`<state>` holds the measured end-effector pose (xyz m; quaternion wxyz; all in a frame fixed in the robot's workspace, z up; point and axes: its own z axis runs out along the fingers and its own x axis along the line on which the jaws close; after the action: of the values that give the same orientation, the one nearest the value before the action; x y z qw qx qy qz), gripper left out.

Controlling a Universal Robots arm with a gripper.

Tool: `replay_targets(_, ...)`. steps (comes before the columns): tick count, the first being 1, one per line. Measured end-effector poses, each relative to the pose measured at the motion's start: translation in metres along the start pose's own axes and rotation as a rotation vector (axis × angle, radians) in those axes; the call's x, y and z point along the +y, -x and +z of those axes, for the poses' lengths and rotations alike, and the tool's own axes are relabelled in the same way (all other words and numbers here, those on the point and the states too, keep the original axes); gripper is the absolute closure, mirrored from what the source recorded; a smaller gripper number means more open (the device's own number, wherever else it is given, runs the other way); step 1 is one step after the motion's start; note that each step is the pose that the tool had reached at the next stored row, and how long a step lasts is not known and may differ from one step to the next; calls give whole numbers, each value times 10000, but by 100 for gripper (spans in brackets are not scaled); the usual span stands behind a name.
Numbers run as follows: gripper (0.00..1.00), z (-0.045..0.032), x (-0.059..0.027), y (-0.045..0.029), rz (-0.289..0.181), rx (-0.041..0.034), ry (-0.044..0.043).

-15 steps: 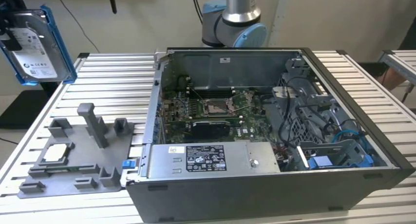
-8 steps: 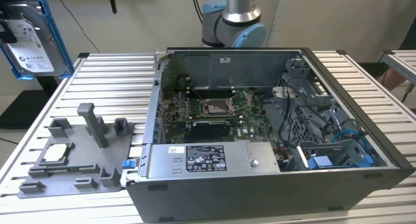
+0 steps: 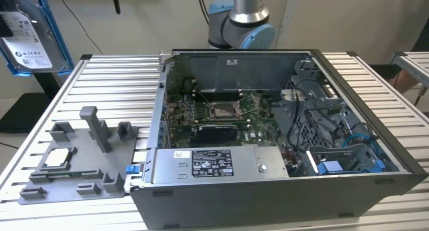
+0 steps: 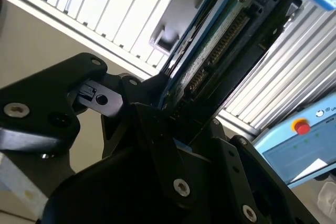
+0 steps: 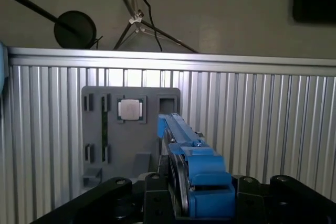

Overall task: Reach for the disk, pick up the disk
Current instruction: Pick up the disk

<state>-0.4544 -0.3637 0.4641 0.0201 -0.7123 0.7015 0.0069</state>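
- Ribbed aluminium tabletop [image 3: 100,80] under the whole scene, with a pale wall behind.
- Reach and pick-up both judged done: disk [image 3: 27,35] up in the air at the exterior view's far left, well apart from the tabletop, white label side turned towards that camera.
- Held by the gripper [image 5: 197,187], closed on the disk, with black fingers [image 5: 152,190] set against either side of the blue bracket in the first wrist view.
- Seen edge-on in that view, hanging over the fixture tray [image 5: 97,145] and touching nothing but the fingers.
- Connector edge of the disk [image 4: 220,40] on show in the second wrist view, running out from between the jaws.
- No part of the task visibly left undone.
- Counted: one disk.
- One arm [image 3: 241,20], standing at the far edge of the table.
- One open computer case [image 3: 268,201], filling the right half of the table.
- One grey fixture tray, on the near left.
- One small square chip [image 3: 59,156], seated in that tray.
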Motion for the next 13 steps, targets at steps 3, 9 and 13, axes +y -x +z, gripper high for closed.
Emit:
replay_targets(3,100,-58,-1,2,0,0,1)
replay_targets(9,100,-165,-3,6,0,1,1)
replay_targets(13,100,-225,-5,9,0,1,2)
